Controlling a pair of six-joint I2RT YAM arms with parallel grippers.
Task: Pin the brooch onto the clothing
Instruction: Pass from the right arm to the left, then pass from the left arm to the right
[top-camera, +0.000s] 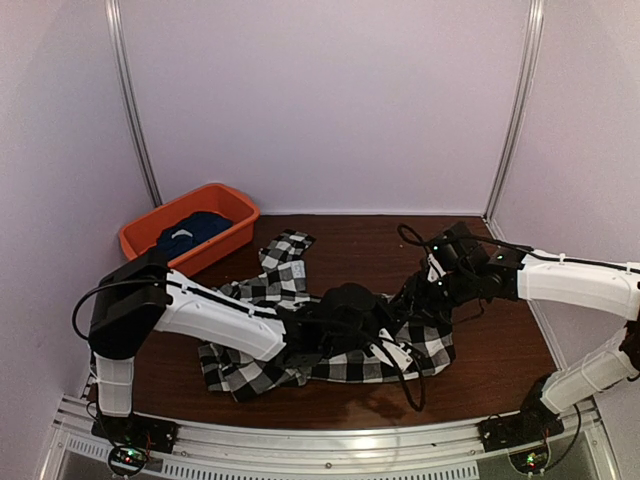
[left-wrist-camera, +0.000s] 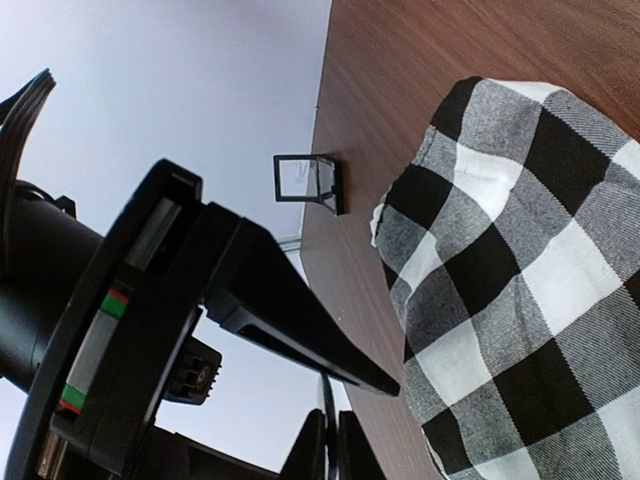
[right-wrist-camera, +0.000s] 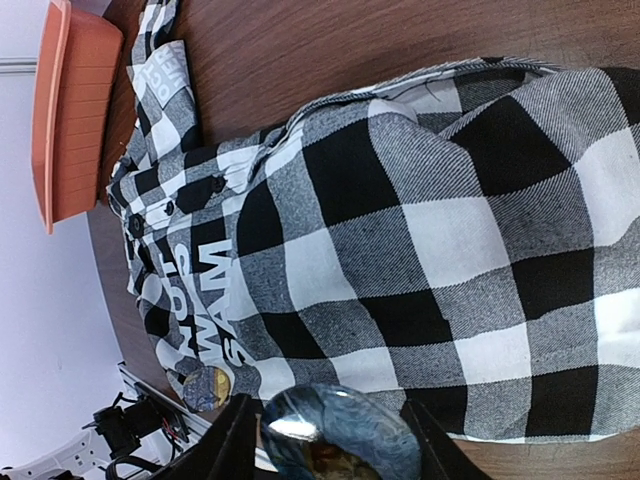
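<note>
**Fig.** Brooch (right-wrist-camera: 340, 445), nearest in R wrist view: round, glossy, blue-grey, pinched betw. jaws of R gripper (right-wrist-camera: 333, 442), over shirt's edge. Touching cloth or not: can't tell. Pin side not visible.

L gripper (left-wrist-camera: 328, 452), bottom of L wrist view: fingertips look pressed almost together w/ a sliver of gap. Whether cloth is caught betw. them can't be told.

Shirt (right-wrist-camera: 420, 230): black-white check, lying crumpled on table (top-camera: 500, 350) under both grippers, centre of top view. White block lettering (right-wrist-camera: 205, 290) printed straight on the check runs along its far part in R wrist view.

Beyond, in L wrist view: small black frame (left-wrist-camera: 310, 182) stands on bare wood, apart from shirt.

Farthest: orange bin (top-camera: 225, 240) at back-left w/ navy garment (top-camera: 195, 228) inside, well apart from the work.

Step in hand (judged): bringing brooch to cloth. To do it well:
- L should hold a single layer taut & flat near target.
- R lowers brooch square to fabric, pin side down, on a smooth patch away from folds.
- Press w/o dragging cloth, and release only once it sits.

Risk: bunched layers pinned together.
</note>
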